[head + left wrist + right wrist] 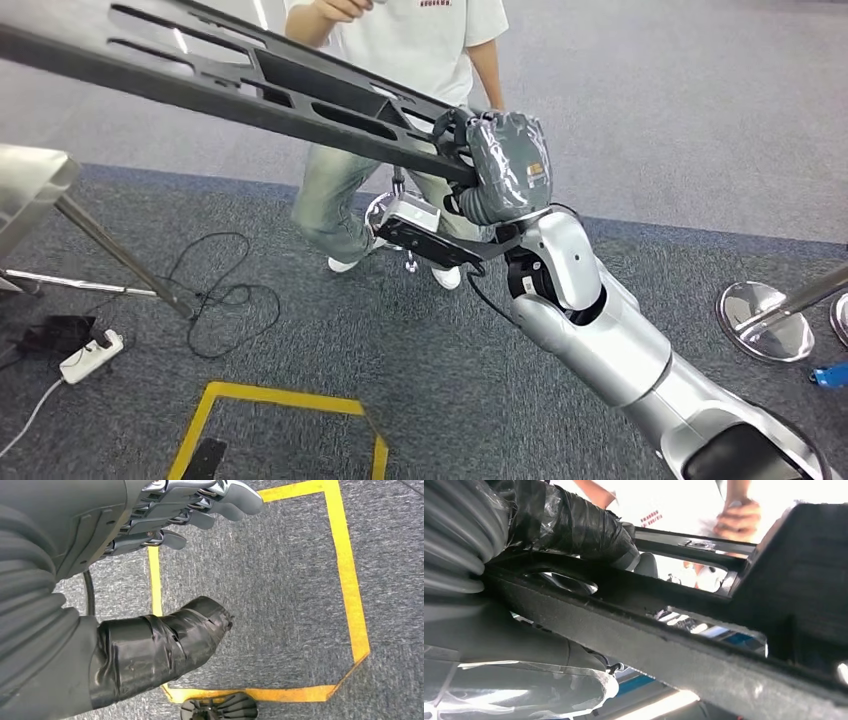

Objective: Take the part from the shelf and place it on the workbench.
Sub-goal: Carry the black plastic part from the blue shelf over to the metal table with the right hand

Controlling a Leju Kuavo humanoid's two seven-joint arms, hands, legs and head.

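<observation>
While the right hand [503,165] was wrapped tight around one end of the long black part [260,85], the part stuck out far away from the hand, up in the air over the grey carpet [300,400]. A person [400,60] in a white shirt sat just past the hand, on the other side of the part. The left hand [165,520] hung over a yellow tape square [350,595] on the carpet, its fingers apart and holding nothing.

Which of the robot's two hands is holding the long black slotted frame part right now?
The right hand, raised in front of the person, grips one end of the long black slotted frame part. The left hand hangs over the carpet, holding nothing.
</observation>
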